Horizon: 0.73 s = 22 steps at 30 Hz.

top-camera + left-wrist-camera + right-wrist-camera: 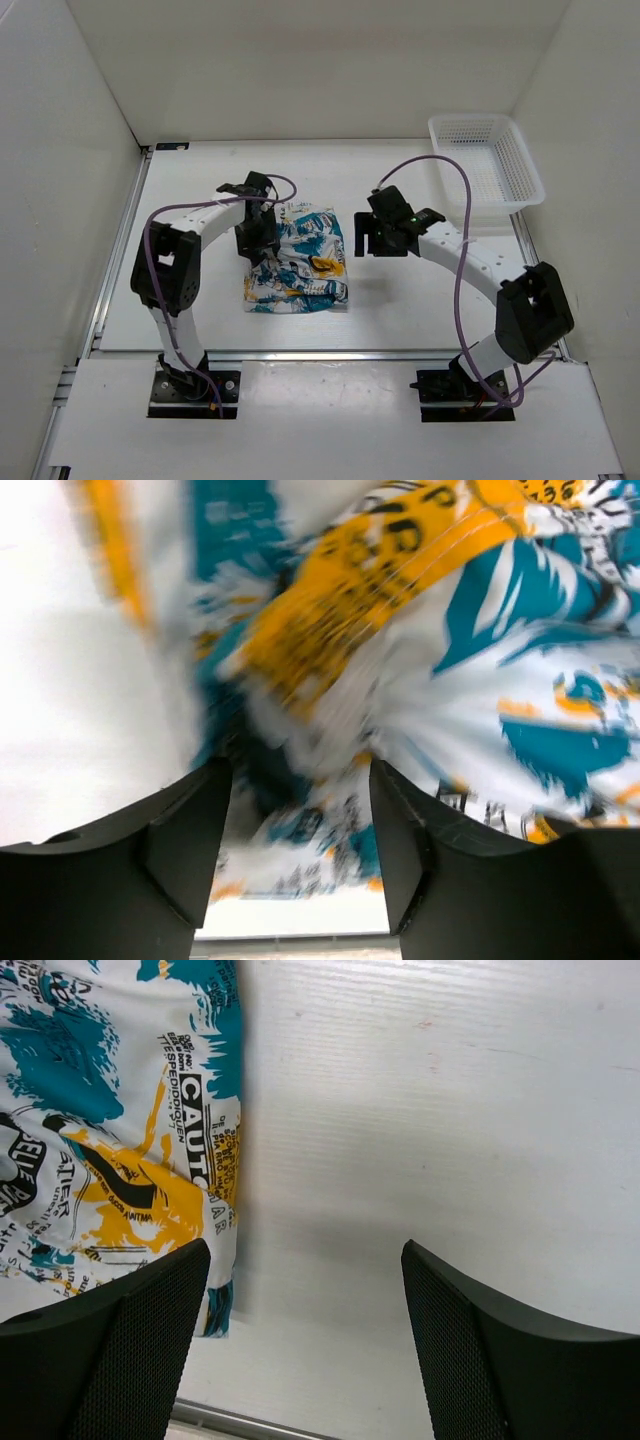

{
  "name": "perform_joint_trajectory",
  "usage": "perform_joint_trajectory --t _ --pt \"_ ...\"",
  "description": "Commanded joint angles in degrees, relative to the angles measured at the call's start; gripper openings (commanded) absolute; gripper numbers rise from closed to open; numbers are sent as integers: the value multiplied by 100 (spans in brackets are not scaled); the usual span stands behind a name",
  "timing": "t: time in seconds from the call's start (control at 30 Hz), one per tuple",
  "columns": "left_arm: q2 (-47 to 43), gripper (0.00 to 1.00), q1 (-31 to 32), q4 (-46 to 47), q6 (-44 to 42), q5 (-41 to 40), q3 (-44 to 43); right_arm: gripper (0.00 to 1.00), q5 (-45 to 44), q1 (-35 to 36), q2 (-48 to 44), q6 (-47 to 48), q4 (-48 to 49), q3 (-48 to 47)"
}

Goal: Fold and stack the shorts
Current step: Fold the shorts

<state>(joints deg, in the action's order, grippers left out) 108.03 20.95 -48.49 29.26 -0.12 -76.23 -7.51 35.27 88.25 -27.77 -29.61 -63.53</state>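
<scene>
The shorts (300, 262), white with yellow-orange, teal and black print, lie folded in a rough rectangle at the table's middle. My left gripper (255, 238) hovers at their upper left edge. In the left wrist view its jaws stand apart around blurred printed fabric (430, 630), and the gripper (300, 850) grips nothing that I can see. My right gripper (374, 236) is open and empty just right of the shorts. In the right wrist view it (305, 1300) is over bare table, with the shorts' right edge (120, 1130) beside its left finger (150, 1340).
A white plastic mesh basket (487, 160) stands at the back right corner. White walls enclose the table on the left, back and right. A metal rail (330, 354) runs along the table's near edge by the arm bases.
</scene>
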Motion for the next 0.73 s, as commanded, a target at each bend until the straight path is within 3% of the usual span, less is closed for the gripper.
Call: perform_joint_trajectory --t 0.0,0.13,0.23,0.47,0.7 --pt "-887 69 -266 -292 -69 -304 -173 82 -478 -54 -474 131 -361 -247" --pt "-1625 69 -424 -758 -271 -523 -585 85 -1057 -186 -1114 131 -590 -441" --pt "-2169 69 -547 -978 -394 -682 -962 100 -1743 -327 -1650 -43 -888 -572" --pt "-3610 69 -785 -961 -395 -1330 -1333 100 -3535 -582 -2496 -97 -1407 -757" --pt "-4754 69 -785 -591 -26 -1833 -877 100 -4092 -635 -2918 -440 -1821 -503"
